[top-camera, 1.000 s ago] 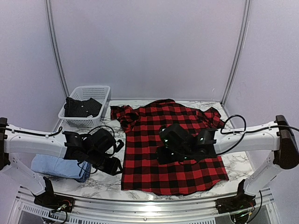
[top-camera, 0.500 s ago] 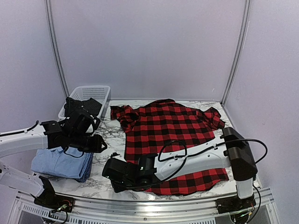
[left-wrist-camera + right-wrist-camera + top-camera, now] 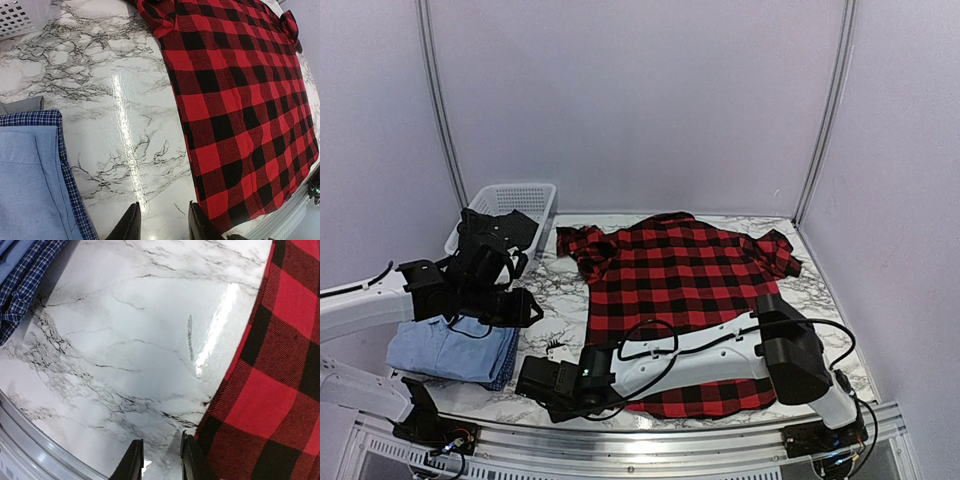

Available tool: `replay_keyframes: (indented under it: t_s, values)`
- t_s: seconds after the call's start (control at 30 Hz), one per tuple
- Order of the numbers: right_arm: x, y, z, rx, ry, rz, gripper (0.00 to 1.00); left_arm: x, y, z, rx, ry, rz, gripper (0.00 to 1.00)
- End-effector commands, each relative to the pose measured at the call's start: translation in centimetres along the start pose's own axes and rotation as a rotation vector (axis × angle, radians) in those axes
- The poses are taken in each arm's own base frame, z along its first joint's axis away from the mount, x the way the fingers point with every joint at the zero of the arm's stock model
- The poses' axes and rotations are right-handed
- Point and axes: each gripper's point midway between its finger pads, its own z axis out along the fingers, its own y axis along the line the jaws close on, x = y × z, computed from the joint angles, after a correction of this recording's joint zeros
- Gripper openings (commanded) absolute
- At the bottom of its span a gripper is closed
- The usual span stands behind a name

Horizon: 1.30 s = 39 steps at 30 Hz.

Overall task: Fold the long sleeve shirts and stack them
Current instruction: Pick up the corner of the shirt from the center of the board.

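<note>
1. The red-and-black flannel shirt (image 3: pixel 690 290) lies spread flat on the marble table (image 3: pixel 555 290). In the top view it covers the table from the centre out to 3 o'clock, with its collar end toward 12 and its hem toward 6.
2. The light blue shirt (image 3: pixel 440 350) sits folded at 8 o'clock, well apart from the flannel. It rests on a blue checked cloth (image 3: pixel 502 368) that shows along its right edge.
3. A white mesh basket (image 3: pixel 515 195) stands at 10 o'clock with a dark garment (image 3: pixel 495 230) inside.
4. The left gripper (image 3: pixel 525 305) hangs at 9 o'clock, between the basket and the folded blue shirt.
5. In the left wrist view its claw (image 3: pixel 162 225) is partly open. Bare marble shows between the two fingers and they hold nothing.
6. That same view shows the flannel (image 3: pixel 235 100) from 12 to 4 o'clock and the blue shirt (image 3: pixel 25 190) at 8. The checked cloth (image 3: pixel 65 170) lies beside the blue shirt and the basket's corner (image 3: pixel 20 17) is at 11.
7. The right arm reaches across the flannel's near hem, putting the right gripper (image 3: pixel 535 380) at 7 o'clock, by the hem's near-left corner.
8. In the right wrist view this claw (image 3: pixel 159 460) stands narrowly open, with only marble (image 3: pixel 130 330) in the gap and nothing gripped.
9. There the flannel (image 3: pixel 280 365) fills 1 to 5 o'clock, and its hem corner lies just beside one finger (image 3: pixel 192 462). I cannot tell whether they touch.
10. The checked cloth (image 3: pixel 25 285) peeks in at 10 o'clock.
</note>
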Motion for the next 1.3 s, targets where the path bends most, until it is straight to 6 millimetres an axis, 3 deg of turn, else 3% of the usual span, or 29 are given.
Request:
replay_keyframes:
  t_s: [0.0,0.17,0.4,0.5,0.8,1.0,1.13,1.27]
  values:
    - [1.2,-0.5,-0.1,0.091,0.019,0.004,0.22,0.3,0.5,-0.3,-0.005,0.009,0.010,0.34]
    - [1.9,-1.7,-1.0,0.163,0.015,-0.005,0.22,0.1,0.6,-0.3,-0.004,0.004,0.005,0.34]
    - [0.6,-0.1,-2.9,0.132,-0.031,-0.007,0.24,0.2,0.7,-0.2,-0.006,0.007,0.005,0.34]
    - [0.5,-0.4,-3.1,0.142,-0.042,-0.005,0.26,0.2,0.9,-0.2,-0.007,0.005,0.003,0.34]
    - [1.1,-2.6,-0.9,0.194,-0.014,-0.007,0.27,0.4,1.3,0.2,-0.021,0.012,-0.005,0.34]
    - [2.1,-2.9,0.6,0.205,0.018,-0.023,0.26,0.2,1.5,0.3,-0.026,0.008,-0.009,0.34]
    - [2.3,-3.1,0.9,0.193,0.023,-0.026,0.17,-0.7,1.8,0.5,-0.049,-0.008,-0.019,0.35]
    - [1.1,-3.8,0.3,0.173,0.009,-0.023,0.06,-3.0,2.4,0.5,-0.085,-0.055,-0.053,0.36]
